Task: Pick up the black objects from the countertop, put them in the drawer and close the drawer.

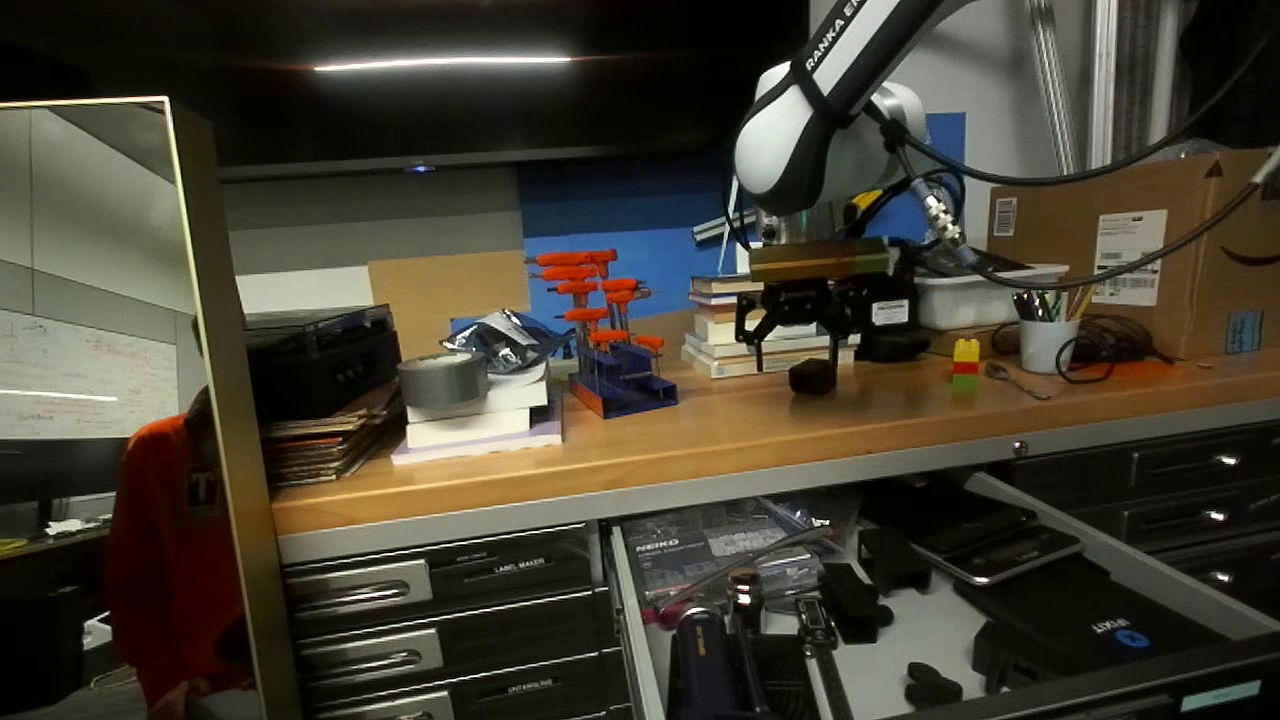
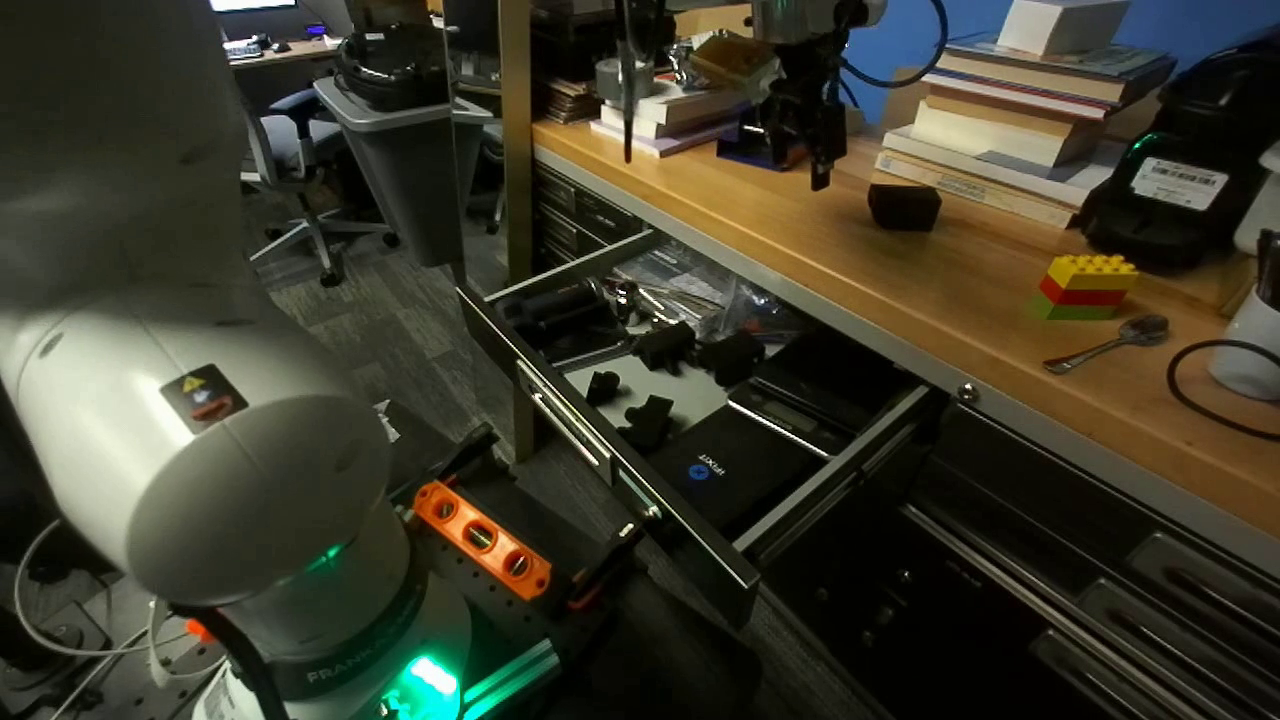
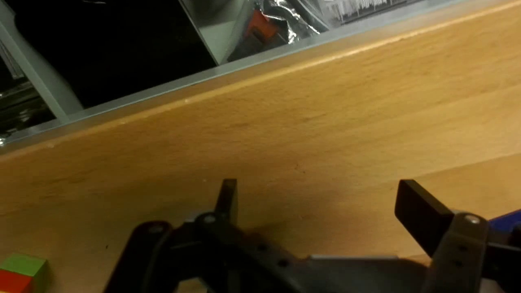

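One black object [image 2: 905, 207], a small dark block, lies on the wooden countertop [image 1: 700, 430]. My gripper [image 1: 796, 362] hangs over the worktop, its jaws wide apart; an exterior view leaves a gap between its fingertips [image 2: 821, 180] and the block. Only bare wood shows between the fingers in the wrist view, and the block is out of sight there. Below the worktop's front edge the drawer [image 2: 690, 540] is pulled out. Several more black objects rest inside it, among them a bracket-like piece [image 2: 665, 347] and a small one [image 2: 602, 387].
Behind the block rises a book stack [image 2: 1000, 160], beside a black device [image 2: 1150, 190]. Toy bricks [image 2: 1085, 290] and a spoon [image 2: 1105, 345] lie nearby. An orange-handled tool rack [image 1: 620, 385] stands farther along. A scale [image 1: 1010, 552] and flat black case [image 1: 1090, 620] fill part of the drawer.
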You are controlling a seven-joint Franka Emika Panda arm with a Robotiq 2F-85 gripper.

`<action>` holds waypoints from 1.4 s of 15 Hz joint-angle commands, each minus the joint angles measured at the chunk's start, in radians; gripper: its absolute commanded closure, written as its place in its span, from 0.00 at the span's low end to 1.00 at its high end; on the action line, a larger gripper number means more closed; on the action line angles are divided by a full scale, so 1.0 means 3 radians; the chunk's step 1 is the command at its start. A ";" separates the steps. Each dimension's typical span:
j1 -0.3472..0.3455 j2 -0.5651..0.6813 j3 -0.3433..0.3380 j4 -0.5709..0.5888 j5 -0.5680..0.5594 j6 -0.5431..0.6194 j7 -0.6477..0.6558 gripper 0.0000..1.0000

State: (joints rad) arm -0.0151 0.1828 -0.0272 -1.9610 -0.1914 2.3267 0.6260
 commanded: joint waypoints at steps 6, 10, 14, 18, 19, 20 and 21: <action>0.0152 0.0848 -0.0323 0.1109 0.0024 -0.0345 0.0959 0.00; 0.0146 0.1040 -0.0427 0.1328 0.0028 -0.0355 0.1161 0.00; 0.0124 0.1166 -0.0512 0.1445 0.0026 -0.0319 0.1318 0.00; 0.0137 0.1184 -0.0515 0.1567 0.0039 -0.0455 0.1409 0.00; 0.0124 0.1198 -0.0508 0.1598 0.0045 -0.0497 0.1400 0.00; 0.0115 0.1207 -0.0500 0.1619 0.0059 -0.0519 0.1395 0.00; 0.0113 0.1219 -0.0506 0.1634 0.0055 -0.0539 0.1409 0.00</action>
State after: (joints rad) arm 0.0138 0.5226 -0.1692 -1.5297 -0.1879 2.2063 1.0335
